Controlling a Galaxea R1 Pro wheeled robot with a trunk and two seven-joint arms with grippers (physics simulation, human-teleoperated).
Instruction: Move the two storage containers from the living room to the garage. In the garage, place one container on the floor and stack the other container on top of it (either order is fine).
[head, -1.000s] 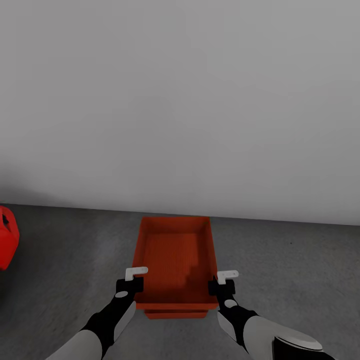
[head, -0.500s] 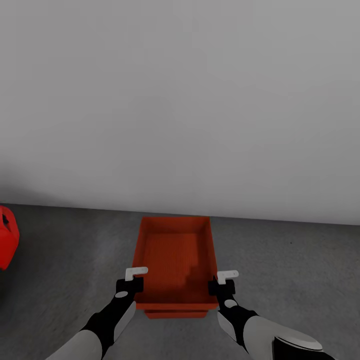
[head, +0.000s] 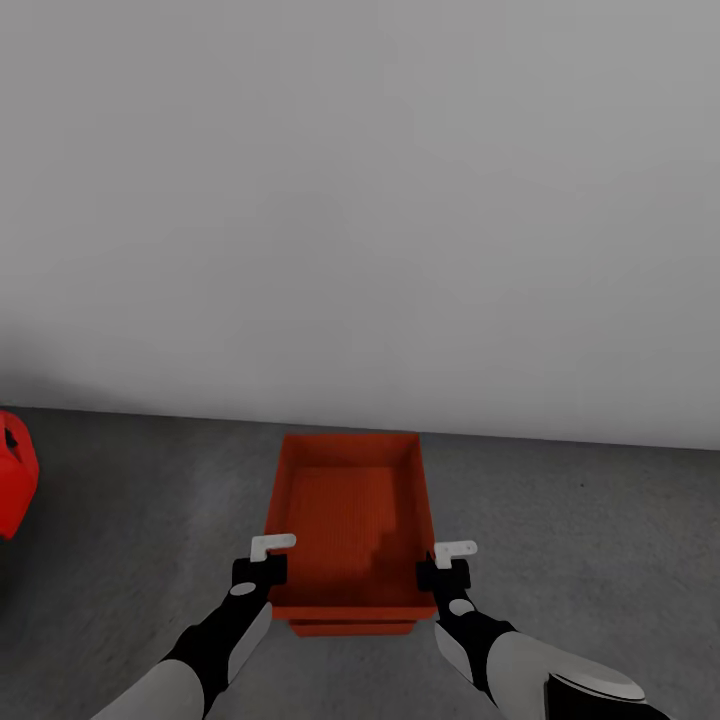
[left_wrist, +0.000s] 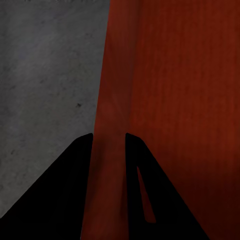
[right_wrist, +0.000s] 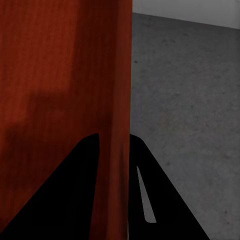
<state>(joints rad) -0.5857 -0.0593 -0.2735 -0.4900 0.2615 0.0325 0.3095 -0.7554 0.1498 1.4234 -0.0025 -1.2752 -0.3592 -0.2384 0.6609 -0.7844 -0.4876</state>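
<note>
two end effectors, left (head: 268, 556) and right (head: 448, 562), each grasping the upper container (head: 350, 510); second container (head: 352, 628) beneath, on floor (head: 580, 540)

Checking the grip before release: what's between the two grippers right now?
The upper storage container spans the gap; the left gripper and right gripper each straddle a side wall in the wrist views, above the lower container.

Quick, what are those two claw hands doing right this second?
Left gripper: closed on the left wall of the upper orange-red rectangular storage container.
Right gripper: closed on that container's right wall.
</note>
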